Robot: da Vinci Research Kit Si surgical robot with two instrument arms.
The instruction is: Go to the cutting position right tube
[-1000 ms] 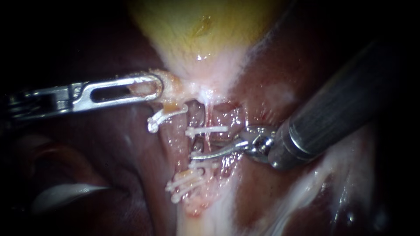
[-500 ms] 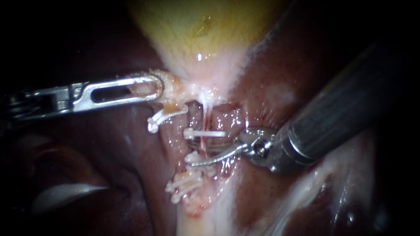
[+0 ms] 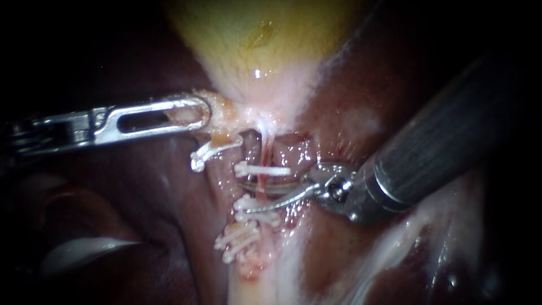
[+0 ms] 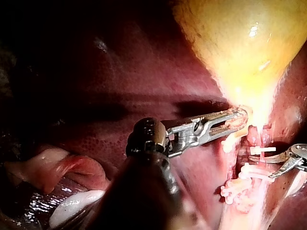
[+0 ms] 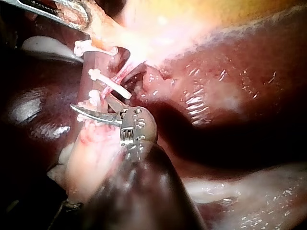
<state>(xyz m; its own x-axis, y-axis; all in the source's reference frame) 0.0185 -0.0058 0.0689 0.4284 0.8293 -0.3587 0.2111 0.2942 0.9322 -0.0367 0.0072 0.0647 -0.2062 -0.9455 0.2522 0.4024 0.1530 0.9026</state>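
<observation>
Right instrument [image 3: 251, 196]: jaws lay together a second ago and now stand apart with a clear gap. The upper blade is newly in view, slid out just under the clip [image 3: 265, 169]. The lower blade has dipped toward the lower clips [image 3: 257, 218]. The tips reach further across, and the tube [image 3: 263, 149] now lies between the jaws.

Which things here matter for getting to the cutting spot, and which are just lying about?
In play: right instrument, jaws open at the right tube; upper clip; lower clip; left instrument holding the gallbladder.
Just there: liver; left tube's clips.
</observation>
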